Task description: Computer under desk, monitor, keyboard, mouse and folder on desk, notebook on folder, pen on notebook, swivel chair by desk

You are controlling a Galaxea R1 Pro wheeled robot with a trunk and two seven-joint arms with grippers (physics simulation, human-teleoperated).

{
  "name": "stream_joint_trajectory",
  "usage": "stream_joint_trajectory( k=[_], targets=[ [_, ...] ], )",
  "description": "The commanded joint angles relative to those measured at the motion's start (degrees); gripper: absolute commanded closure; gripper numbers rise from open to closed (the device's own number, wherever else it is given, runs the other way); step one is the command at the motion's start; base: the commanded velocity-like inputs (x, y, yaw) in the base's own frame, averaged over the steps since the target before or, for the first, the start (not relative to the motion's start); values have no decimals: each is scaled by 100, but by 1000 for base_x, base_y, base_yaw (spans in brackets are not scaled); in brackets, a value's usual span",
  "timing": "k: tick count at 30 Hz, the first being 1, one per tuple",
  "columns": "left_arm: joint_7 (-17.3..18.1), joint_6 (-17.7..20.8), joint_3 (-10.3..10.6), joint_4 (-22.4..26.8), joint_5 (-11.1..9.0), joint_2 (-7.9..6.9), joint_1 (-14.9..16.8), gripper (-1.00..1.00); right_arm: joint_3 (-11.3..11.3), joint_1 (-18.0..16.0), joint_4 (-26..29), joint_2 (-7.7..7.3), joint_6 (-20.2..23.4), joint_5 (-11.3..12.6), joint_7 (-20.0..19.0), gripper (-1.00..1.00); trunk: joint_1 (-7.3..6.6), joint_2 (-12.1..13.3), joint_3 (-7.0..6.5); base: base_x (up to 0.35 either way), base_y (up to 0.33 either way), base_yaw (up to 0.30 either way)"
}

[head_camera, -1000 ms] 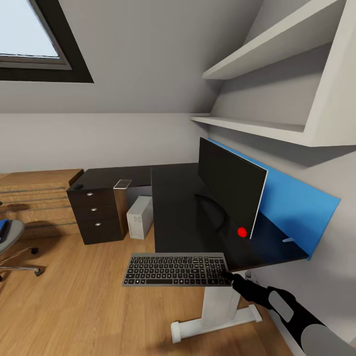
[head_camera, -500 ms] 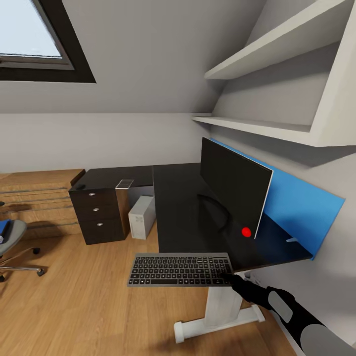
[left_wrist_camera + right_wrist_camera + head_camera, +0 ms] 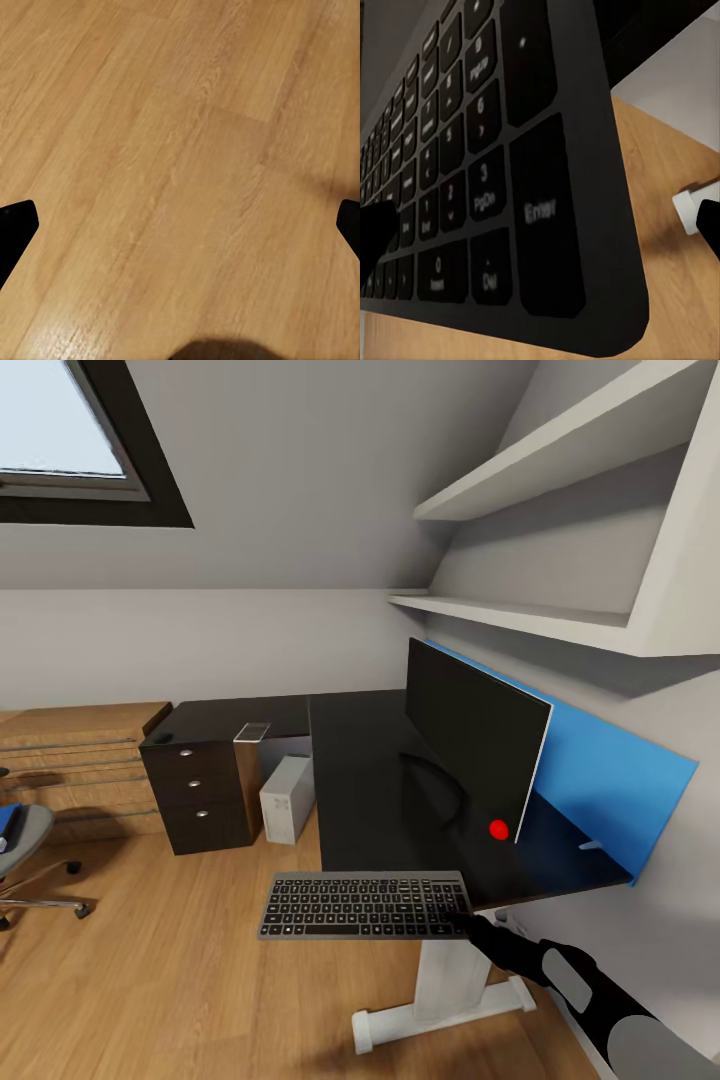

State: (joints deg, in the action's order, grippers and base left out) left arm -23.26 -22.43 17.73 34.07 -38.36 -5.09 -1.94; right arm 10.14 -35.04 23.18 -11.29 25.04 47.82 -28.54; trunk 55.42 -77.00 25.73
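The right gripper (image 3: 462, 916) clamps the keyboard (image 3: 364, 905) by its right edge, held level just off the desk (image 3: 365, 790) front edge; bare floor (image 3: 180, 150) lies beneath the wide-spread left gripper (image 3: 180, 225).

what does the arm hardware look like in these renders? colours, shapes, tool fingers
In the head view, the right arm is a chain of rounded tubular links: glossy black near the wrist, a light grey patch on one link, a larger grey segment toward the frame corner. It narrows to a slim black right tool. In the left wrist view, the left tool's fingers are flat, matte black, angular wedges. No cables or markings are visible.
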Motion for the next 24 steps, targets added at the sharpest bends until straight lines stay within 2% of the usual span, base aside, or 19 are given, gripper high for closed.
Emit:
stream_joint_trajectory(
  k=[1, 2, 14, 17, 21, 24],
  targets=[
    [-44, -25, 47, 12, -49, -9, 1, -100, 23, -3, 2, -5, 19, 37, -2, -100, 0, -3, 5, 0, 0, 0],
    [-43, -25, 47, 12, -49, -9, 1, -100, 23, -3, 2, -5, 19, 38, -2, 100, 0, -3, 5, 0, 0, 0],
    [-38, -25, 58, 8, -43, -2, 1, -100, 1, -3, 2, -5, 18, 43, -2, 100, 0, -3, 5, 0, 0, 0],
    [-40, -25, 154, 6, -44, -1, 1, -100, -2, -3, 2, -5, 18, 43, -2, 100, 0, -3, 5, 0, 0, 0],
    [-47, -25, 276, 4, -49, 0, 1, -100, -3, -3, 4, -5, 18, 43, -2, 100, -88, 157, -67, 0, 0, 0],
    [-47, -25, 289, 3, -49, 0, 1, -100, -1, -3, 18, -5, 13, 43, -8, 100, -153, 277, -121, 0, 0, 0]
  ],
)
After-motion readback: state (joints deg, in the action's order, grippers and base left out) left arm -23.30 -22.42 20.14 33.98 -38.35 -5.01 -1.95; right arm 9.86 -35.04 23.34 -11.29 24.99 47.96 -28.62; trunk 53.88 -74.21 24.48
